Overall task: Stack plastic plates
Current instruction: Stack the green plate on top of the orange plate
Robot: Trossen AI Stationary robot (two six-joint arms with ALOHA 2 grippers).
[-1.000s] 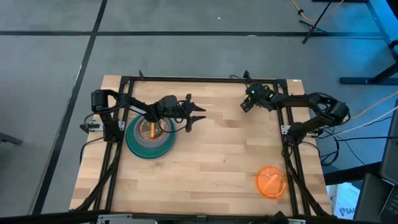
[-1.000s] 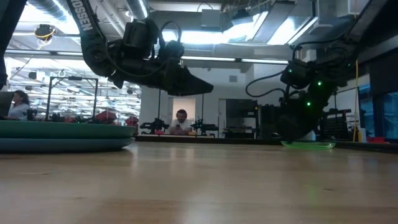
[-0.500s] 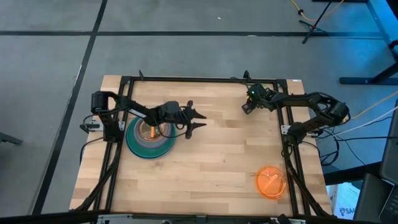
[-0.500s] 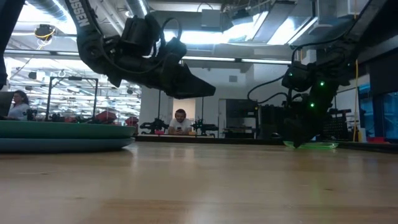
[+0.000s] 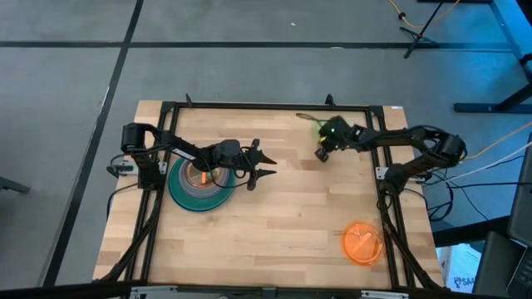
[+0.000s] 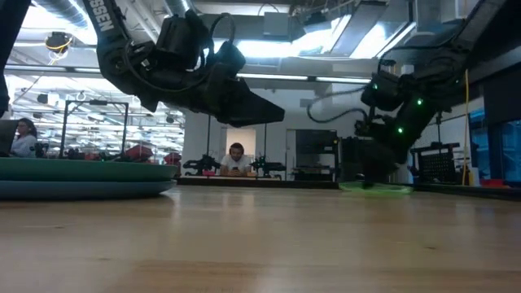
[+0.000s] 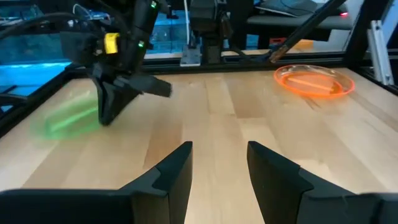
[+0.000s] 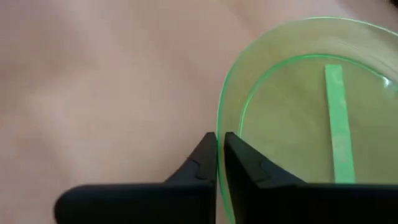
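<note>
A stack of plastic plates (image 5: 199, 184), green and teal at the rim with an orange one on top, lies at the table's left; it also shows in the low view (image 6: 81, 177). An orange plate (image 5: 362, 242) lies flat at the near right. My right gripper (image 5: 321, 152) is shut on a clear lime plate (image 8: 311, 106) at the far middle, low over the wood (image 6: 374, 188). My left gripper (image 5: 264, 163) is open and empty, in the air just right of the stack. My right gripper pinches the lime plate's rim (image 8: 219, 144) between its two fingers, which lie across the rim. The plate reaches out from the fingers toward the table's far side, about level and close to the wood (image 7: 65, 118). Whether it rests on the table I cannot tell.
A black frame (image 5: 249, 105) runs along the table's far edge and down both sides. Bare wood (image 5: 283, 224) lies between the stack and the orange plate. A person (image 6: 236, 159) sits far behind the table.
My right gripper has gone toward the table's left and near edges, taking the lime plate along low over the wood. My left gripper has shifted slightly toward the near edge, still open.
</note>
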